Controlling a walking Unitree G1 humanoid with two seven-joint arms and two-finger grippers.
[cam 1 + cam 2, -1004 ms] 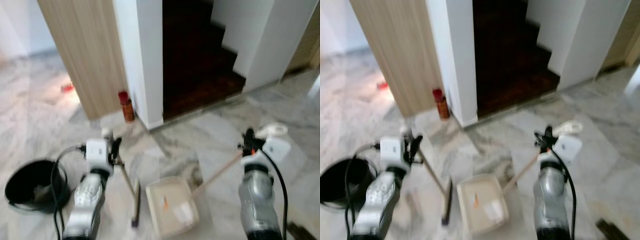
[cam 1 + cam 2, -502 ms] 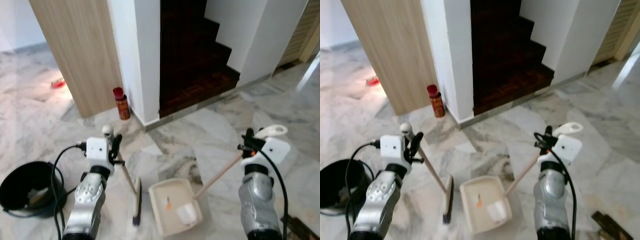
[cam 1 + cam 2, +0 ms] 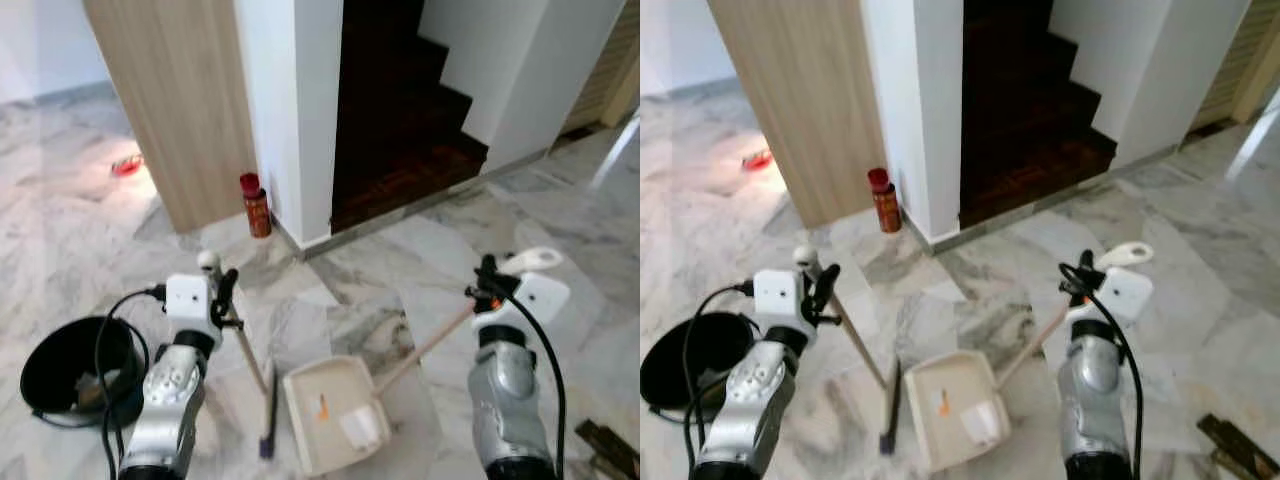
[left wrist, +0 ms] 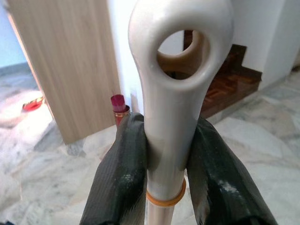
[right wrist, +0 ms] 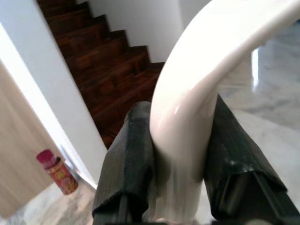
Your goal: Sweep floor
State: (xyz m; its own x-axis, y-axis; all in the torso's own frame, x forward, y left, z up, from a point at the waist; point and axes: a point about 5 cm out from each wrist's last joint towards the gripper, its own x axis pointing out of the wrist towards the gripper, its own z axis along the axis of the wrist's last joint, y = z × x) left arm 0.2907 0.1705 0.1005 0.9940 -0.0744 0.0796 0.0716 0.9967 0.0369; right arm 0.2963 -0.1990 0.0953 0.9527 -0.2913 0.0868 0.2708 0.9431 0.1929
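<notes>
Comparing this moment with the earlier views, I note that the broom and dustpan have shifted slightly sideways against the floor, which I read as the arms moving them. The blur seen a second ago has cleared.

The left gripper point(image 3: 222, 296) holds the broom point(image 3: 243, 352) near the top of its stick; in the left wrist view its jaws pinch the white handle end just below the hanging hole. The broom head point(image 3: 268, 415) rests on the marble floor point(image 3: 60, 240), just beside the dustpan point(image 3: 330, 412).

The right gripper point(image 3: 486, 285) has its jaws pressed around the dustpan handle point(image 3: 425, 348). The dustpan sits flat on the floor between the two arms, as before. It holds an orange scrap point(image 3: 322, 407) and a pale piece of litter point(image 3: 361, 428).

A black bucket point(image 3: 75, 372) stands beside the left arm. A red can point(image 3: 258, 205) stands against the wall corner.

I judge that debris is collected, and emptying the dustpan into the bucket is the likely next step.
</notes>
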